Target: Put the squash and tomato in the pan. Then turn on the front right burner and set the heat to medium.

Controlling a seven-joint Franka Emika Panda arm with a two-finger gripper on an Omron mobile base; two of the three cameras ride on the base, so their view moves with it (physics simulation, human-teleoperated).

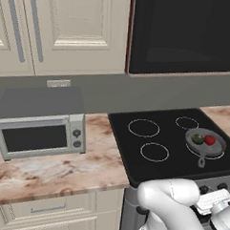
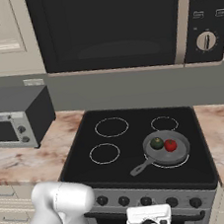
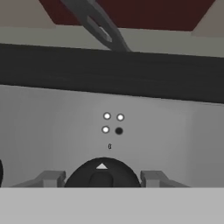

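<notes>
A: Nearest the lens in the hand view is a round black stove knob (image 3: pixel 103 174), with a white pointer mark on top. The fingers (image 3: pixel 103 178) sit one on each side of it, closed onto the knob.

B: And above the knob?

A: The grey front panel (image 3: pixel 52 127) of the stove carries four small dots, three white and one dark, with a tiny mark under them. Higher up runs the black edge of the cooktop, and the pan's handle shows at the top.

B: Now go across the left base view from the left.

A: A toaster oven (image 1: pixel 39 132) stands on the marbled surface (image 1: pixel 61 171). Next comes the black cooktop (image 1: pixel 134 156) with ringed burners. On its front right burner sits the pan (image 1: pixel 205 143), handle pointing to the front edge.

B: The vegetables?

A: Both lie inside the pan: the squash (image 1: pixel 198 138) on the left, the tomato (image 1: pixel 209 139) just beside it on the right, about touching.

B: And overhead?

A: In the right base view, a dark microwave (image 2: pixel 113 24) hangs above the stove, its dial to the right.
</notes>
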